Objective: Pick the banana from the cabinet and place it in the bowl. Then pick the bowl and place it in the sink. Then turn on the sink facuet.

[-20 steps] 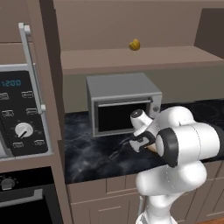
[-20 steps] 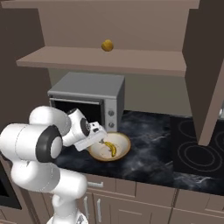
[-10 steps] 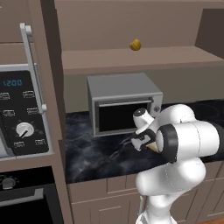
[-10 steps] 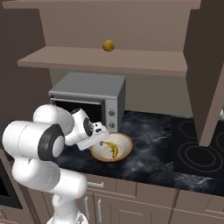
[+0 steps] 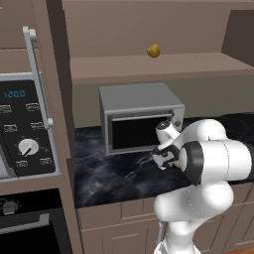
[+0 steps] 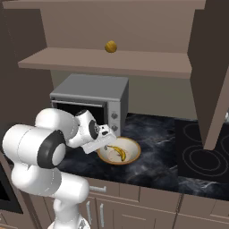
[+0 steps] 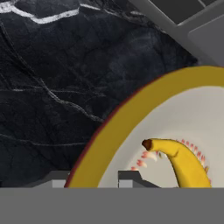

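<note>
The banana (image 6: 117,153) (image 7: 183,164) lies inside the bowl (image 6: 134,154), which stands on the black counter in front of the microwave. My gripper (image 6: 106,144) (image 5: 163,161) is at the bowl's left edge. In the hand view the tan-orange rim (image 7: 131,118) runs down between my fingertips (image 7: 129,177), and the gripper (image 7: 92,179) is open around it, one finger inside the bowl and one outside. Above, the cabinet shelf (image 6: 107,60) (image 5: 149,67) runs along the wall. The sink and the sink facuet are out of view.
A round yellow-brown fruit (image 5: 154,50) (image 6: 110,46) sits on the shelf. The grey microwave (image 5: 139,116) (image 6: 89,96) stands just behind the bowl. A cooktop (image 6: 197,156) lies to the right, under a cabinet side panel (image 6: 210,89). An oven tower (image 5: 25,134) rises at the left.
The jaws are still open around the bowl's rim. The arm has barely moved, and the banana and bowl have shifted a little to the right.
</note>
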